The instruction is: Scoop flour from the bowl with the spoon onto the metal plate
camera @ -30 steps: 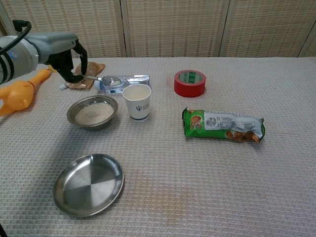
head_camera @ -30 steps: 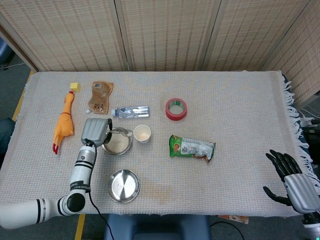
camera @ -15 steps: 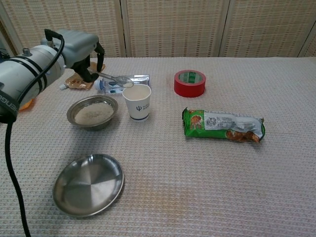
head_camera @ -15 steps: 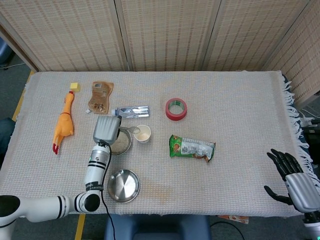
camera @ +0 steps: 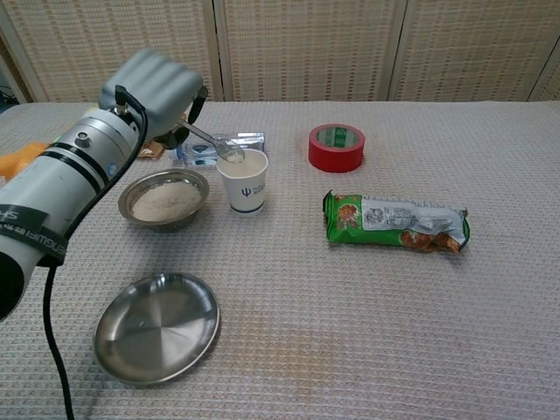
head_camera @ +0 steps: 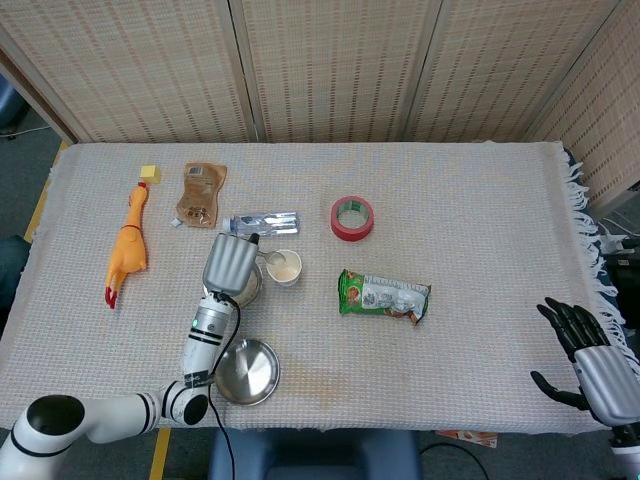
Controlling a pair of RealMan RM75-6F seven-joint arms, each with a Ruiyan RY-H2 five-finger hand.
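We see the left hand (camera: 156, 83), fingers closed on the spoon (camera: 219, 145), over the paper cup (camera: 244, 180). The metal plate (camera: 156, 327) holds no flour; the bowl (camera: 164, 199) remains full. The right hand (head_camera: 590, 362) idles, fingers apart.

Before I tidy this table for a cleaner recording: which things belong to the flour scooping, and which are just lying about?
Belong to the job:
spoon, held by the left hand
bowl of flour
metal plate
paper cup

Lying about:
red tape roll
green snack packet
rubber chicken
brown pouch
water bottle
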